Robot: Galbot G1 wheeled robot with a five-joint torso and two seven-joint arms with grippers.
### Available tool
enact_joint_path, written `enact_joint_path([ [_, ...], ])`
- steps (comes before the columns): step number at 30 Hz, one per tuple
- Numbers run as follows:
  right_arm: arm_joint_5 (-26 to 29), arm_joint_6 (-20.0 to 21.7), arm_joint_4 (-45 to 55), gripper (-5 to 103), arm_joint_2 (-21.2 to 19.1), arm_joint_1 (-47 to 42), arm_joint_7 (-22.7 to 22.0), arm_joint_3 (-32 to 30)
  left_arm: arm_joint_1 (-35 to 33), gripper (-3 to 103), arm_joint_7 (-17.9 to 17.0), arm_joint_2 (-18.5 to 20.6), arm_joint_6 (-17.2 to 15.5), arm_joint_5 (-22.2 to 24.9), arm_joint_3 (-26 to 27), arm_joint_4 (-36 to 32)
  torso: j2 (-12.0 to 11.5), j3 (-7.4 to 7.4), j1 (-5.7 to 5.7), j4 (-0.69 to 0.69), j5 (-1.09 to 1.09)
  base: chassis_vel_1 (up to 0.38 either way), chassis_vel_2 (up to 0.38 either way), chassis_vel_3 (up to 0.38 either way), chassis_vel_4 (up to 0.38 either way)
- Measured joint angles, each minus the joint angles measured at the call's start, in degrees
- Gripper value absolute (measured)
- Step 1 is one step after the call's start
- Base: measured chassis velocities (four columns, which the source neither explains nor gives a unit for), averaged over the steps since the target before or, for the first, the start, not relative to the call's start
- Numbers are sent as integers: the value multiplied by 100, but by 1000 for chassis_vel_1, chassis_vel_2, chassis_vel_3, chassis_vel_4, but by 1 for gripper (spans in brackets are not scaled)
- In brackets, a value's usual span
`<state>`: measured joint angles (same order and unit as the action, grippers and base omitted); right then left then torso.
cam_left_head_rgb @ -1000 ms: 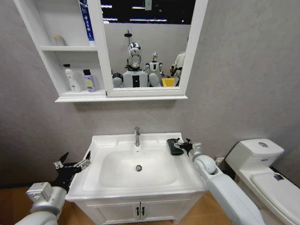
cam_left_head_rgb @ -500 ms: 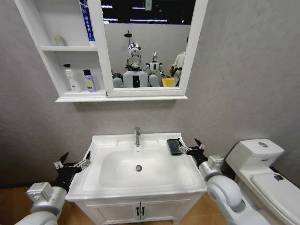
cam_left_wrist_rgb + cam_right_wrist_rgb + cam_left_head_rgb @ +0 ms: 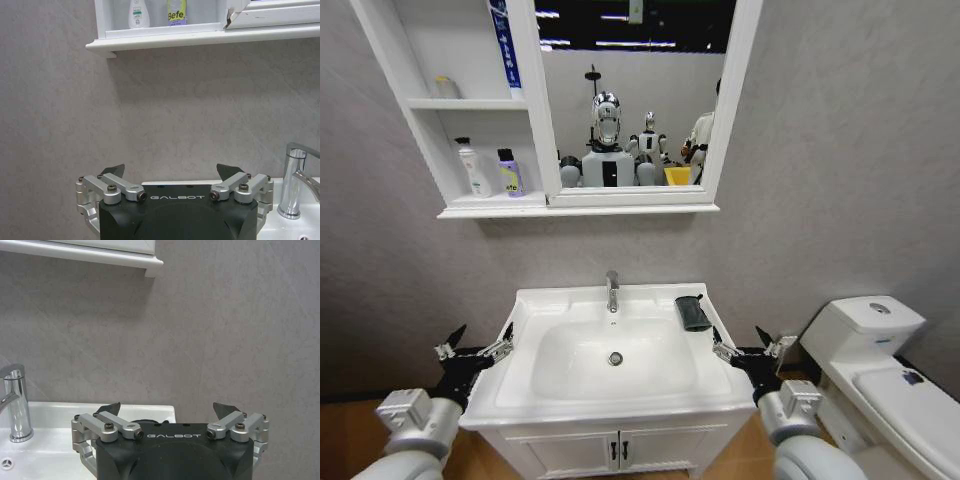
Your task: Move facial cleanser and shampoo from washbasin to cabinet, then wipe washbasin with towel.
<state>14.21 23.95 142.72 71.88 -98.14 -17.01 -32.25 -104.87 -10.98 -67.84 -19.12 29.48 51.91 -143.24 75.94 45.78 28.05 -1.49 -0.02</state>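
Note:
The washbasin [image 3: 545, 400] stands in front of me with its chrome faucet [image 3: 612, 291] at the back. The dark towel [image 3: 693, 312] lies folded on the rim's back right corner. My right gripper [image 3: 748, 348] hangs open at the basin's right edge, nearer me than the towel and apart from it. My left gripper [image 3: 475, 350] stands open off the left edge. On the cabinet's [image 3: 470, 210] lowest shelf stand a white bottle [image 3: 470, 168] and a black-capped purple bottle [image 3: 509, 173]; I cannot tell which is the facial cleanser and which the shampoo. Both bottles [image 3: 139, 12] [image 3: 176, 11] show above the left gripper [image 3: 170, 170].
A white toilet [image 3: 880, 360] stands close on the right. Under the basin is a low white vanity [image 3: 620, 450] with black handles. The mirror [image 3: 630, 90] hangs above the faucet. A grey wall closes the back.
My right gripper has drawn back from the towel toward me, along the basin's right edge, with nothing in it. The towel stays on the rim. The left arm has not moved.

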Motion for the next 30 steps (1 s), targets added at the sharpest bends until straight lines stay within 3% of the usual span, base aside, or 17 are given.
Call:
enact_joint_path([
  [13,-75,15,79,100,30,-114,73,56,0,100,0,0,0,0,0,0,-1,0,1,-1,0,90,-104,-88,82],
  [27,-132,28,45,100,-31,-92,201,114,0,100,0,0,0,0,0,0,-1,0,1,0,-3,259,-266,-266,259],
  [29,-136,25,36,100,-36,-90,213,118,0,100,1,0,0,0,0,-1,0,0,0,-2,8,373,-372,-339,338],
  [30,-136,24,38,100,-40,-89,220,119,0,100,1,0,0,0,0,0,0,-1,-1,-1,-3,361,-400,-364,354],
])
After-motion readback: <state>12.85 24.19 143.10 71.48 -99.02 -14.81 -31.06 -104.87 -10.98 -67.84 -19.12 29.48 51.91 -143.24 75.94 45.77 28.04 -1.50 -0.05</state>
